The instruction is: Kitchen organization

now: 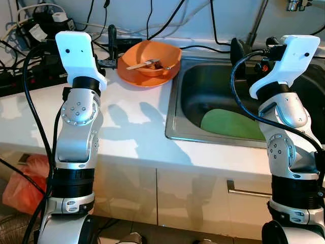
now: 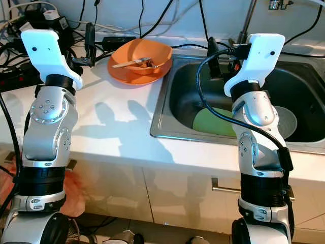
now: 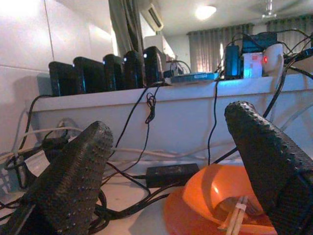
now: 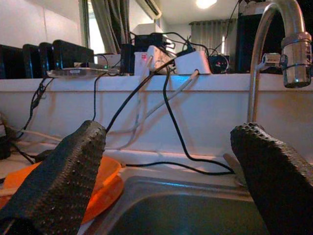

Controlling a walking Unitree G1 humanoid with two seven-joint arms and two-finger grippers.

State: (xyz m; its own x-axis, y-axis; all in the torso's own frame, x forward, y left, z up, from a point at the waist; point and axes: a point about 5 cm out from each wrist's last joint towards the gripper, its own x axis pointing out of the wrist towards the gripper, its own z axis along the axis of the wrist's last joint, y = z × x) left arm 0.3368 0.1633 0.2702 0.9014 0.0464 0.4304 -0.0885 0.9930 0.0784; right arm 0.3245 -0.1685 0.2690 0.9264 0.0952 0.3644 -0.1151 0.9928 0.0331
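Above the counter (image 1: 137, 127), both arms are raised, left gripper (image 3: 171, 161) and right gripper (image 4: 166, 171) spread.

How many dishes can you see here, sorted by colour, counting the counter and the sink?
Orange: 2, the orange bowl sitting on the orange plate on the counter
Green: 1, the green plate in the sink
Grey: 1, the grey plate in the sink
Total: 4

Bowl (image 1: 152, 59) on plate (image 1: 133, 77), left of sink (image 1: 175, 104)

Orange bowl (image 1: 154, 57) on orange plate (image 1: 133, 76), holding what may be chopsticks (image 1: 143, 63).
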